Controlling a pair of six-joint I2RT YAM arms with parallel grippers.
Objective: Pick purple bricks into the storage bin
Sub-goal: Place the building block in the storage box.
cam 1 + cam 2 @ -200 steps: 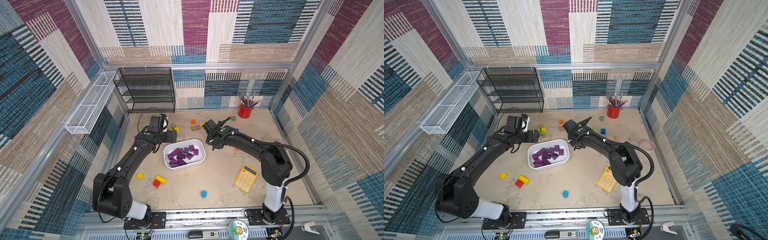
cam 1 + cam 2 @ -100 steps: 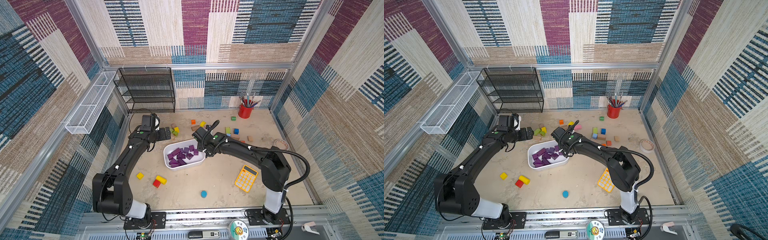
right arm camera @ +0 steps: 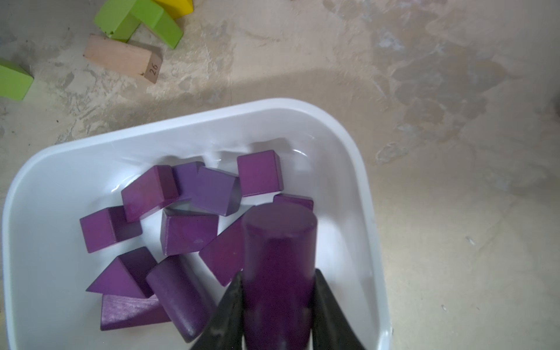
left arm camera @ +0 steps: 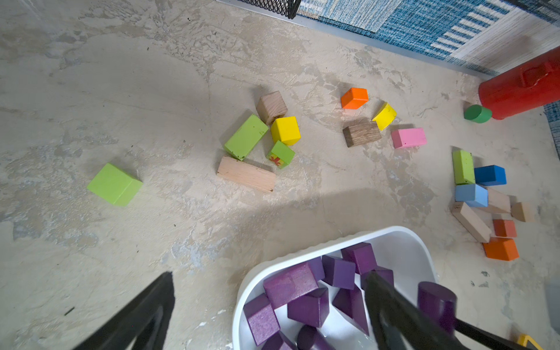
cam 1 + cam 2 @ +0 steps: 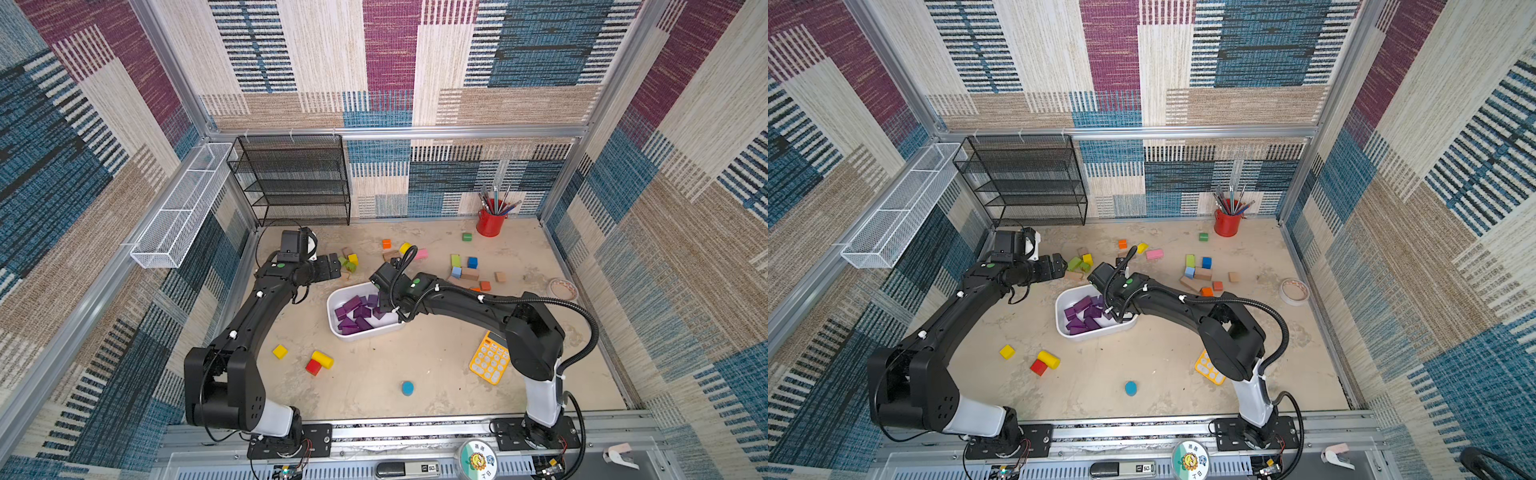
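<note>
The white storage bin (image 5: 335,320) (image 5: 1060,323) sits mid-floor with several purple bricks (image 5: 356,311) (image 5: 1084,312) (image 3: 188,231) piled inside. My right gripper (image 3: 278,274) is shut on a purple cylinder (image 3: 279,242) and holds it upright above the bin's right half. Both top views show that gripper (image 5: 392,304) (image 5: 1115,309) pointing down over the bin. The left wrist view shows the same cylinder (image 4: 436,300) hanging above the bin rim (image 4: 330,242). My left gripper (image 5: 332,268) (image 4: 269,277) stands open and empty just behind the bin's left corner.
Loose coloured blocks lie behind the bin: a green, yellow and wood cluster (image 5: 349,262), a pink block (image 5: 420,253), a blue cube (image 5: 472,262). A black mesh rack (image 5: 299,183) and red pencil cup (image 5: 490,222) stand at the back. An orange calculator (image 5: 490,363) lies under the right arm.
My right arm has swung left from the back of the floor to above the bin, carrying the purple cylinder. The left arm drew back slightly to the left, its gripper still open.
</note>
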